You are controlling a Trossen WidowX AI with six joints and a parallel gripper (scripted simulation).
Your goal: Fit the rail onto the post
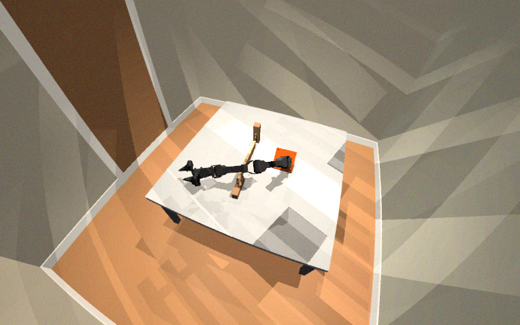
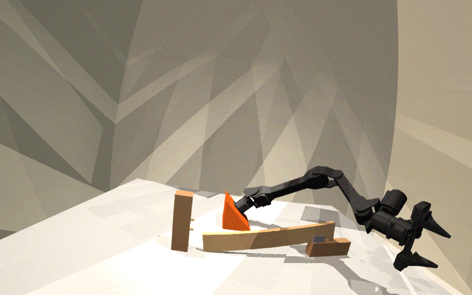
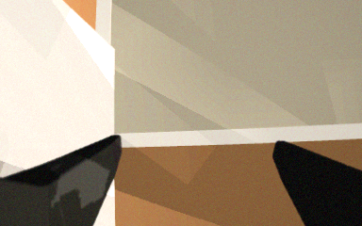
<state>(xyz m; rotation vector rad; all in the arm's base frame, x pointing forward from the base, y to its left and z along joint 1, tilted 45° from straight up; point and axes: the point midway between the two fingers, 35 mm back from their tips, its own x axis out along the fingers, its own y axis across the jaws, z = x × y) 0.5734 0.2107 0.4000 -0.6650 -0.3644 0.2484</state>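
Note:
The long wooden rail [image 1: 250, 152] [image 2: 239, 241] slopes. Its end nearer the post is down on the table, a short gap from the post [image 1: 256, 132] [image 2: 181, 222], and its other end is raised at the bracket [image 2: 318, 238] on the low footboard block [image 1: 235, 192] [image 2: 329, 249]. The post stands upright. Its upper peg [image 2: 192, 219] and lower peg [image 2: 192, 228] stick out towards the rail, above its lowered end. The holes in the rail end cannot be seen. My gripper [image 1: 182, 174] [image 2: 444, 252] [image 3: 198, 140] is open and empty, off to the side of the block, away from the rail.
The orange base plate [image 1: 279, 152] [image 2: 231, 217] carries the arm beside the rail. The arm passes over the rail near the footboard block. The white table [image 1: 214, 134] [image 2: 104, 239] has its edge near the gripper. The wrist view shows table edge, floor and wall.

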